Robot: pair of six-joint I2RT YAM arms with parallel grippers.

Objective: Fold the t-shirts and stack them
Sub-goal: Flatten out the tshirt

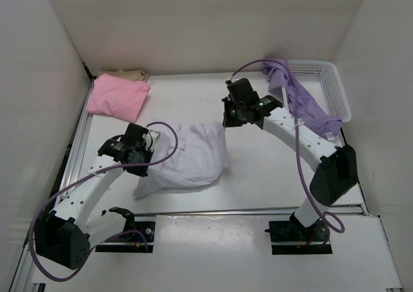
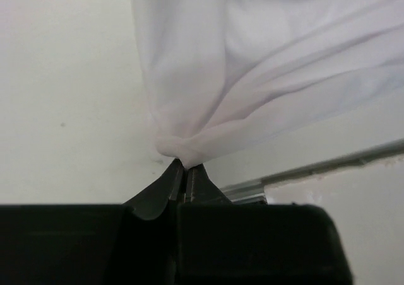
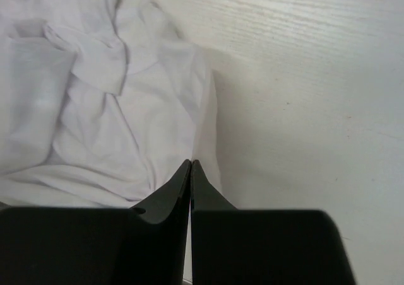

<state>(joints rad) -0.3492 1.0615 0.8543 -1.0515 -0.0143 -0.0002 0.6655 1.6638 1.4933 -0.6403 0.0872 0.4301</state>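
Observation:
A crumpled white t-shirt (image 1: 190, 159) lies mid-table. My left gripper (image 1: 150, 154) is shut on its left edge; the left wrist view shows a bunch of white cloth (image 2: 252, 64) pinched at the tips of that gripper (image 2: 185, 164). My right gripper (image 1: 230, 121) is shut at the shirt's far right corner. In the right wrist view its tips (image 3: 190, 162) meet on the edge of the white cloth (image 3: 126, 121). A folded pink t-shirt (image 1: 118, 97) rests on a tan one (image 1: 132, 75) at the back left. The lavender t-shirt (image 1: 300, 101) hangs out of the basket.
A white mesh basket (image 1: 332, 88) stands at the back right against the wall. White walls close in the table on the left, back and right. A metal rail (image 2: 328, 165) runs along the near edge, just in front of the white shirt.

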